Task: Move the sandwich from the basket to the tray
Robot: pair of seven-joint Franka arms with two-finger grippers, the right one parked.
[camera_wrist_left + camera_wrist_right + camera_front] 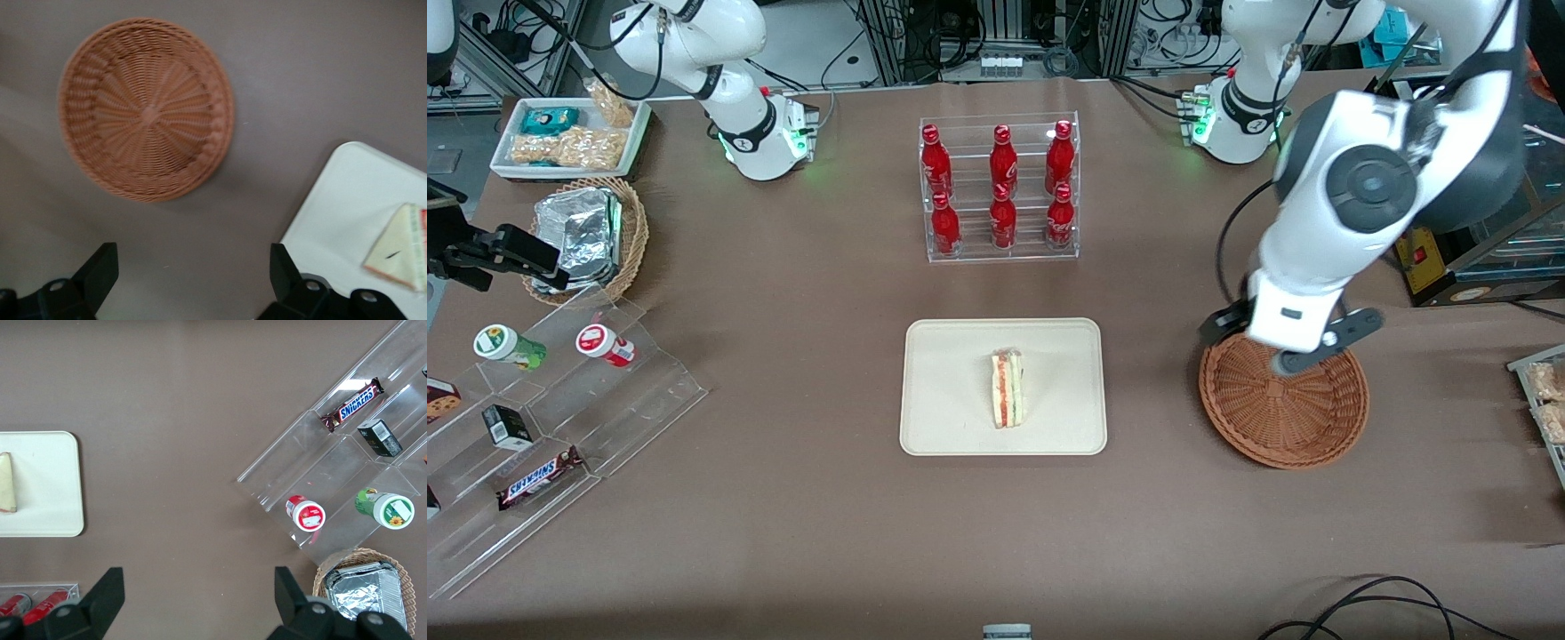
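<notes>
The sandwich, a pale wedge with red and green filling, lies on the cream tray in the middle of the table. The reddish-brown wicker basket sits beside the tray toward the working arm's end and holds nothing. My gripper hangs above the basket's rim farthest from the front camera. It is open, its fingers spread wide over bare tabletop with nothing between them.
A clear rack of red bottles stands farther from the front camera than the tray. Toward the parked arm's end are a stepped acrylic display with snacks, a tan basket of foil packets and a white snack tray.
</notes>
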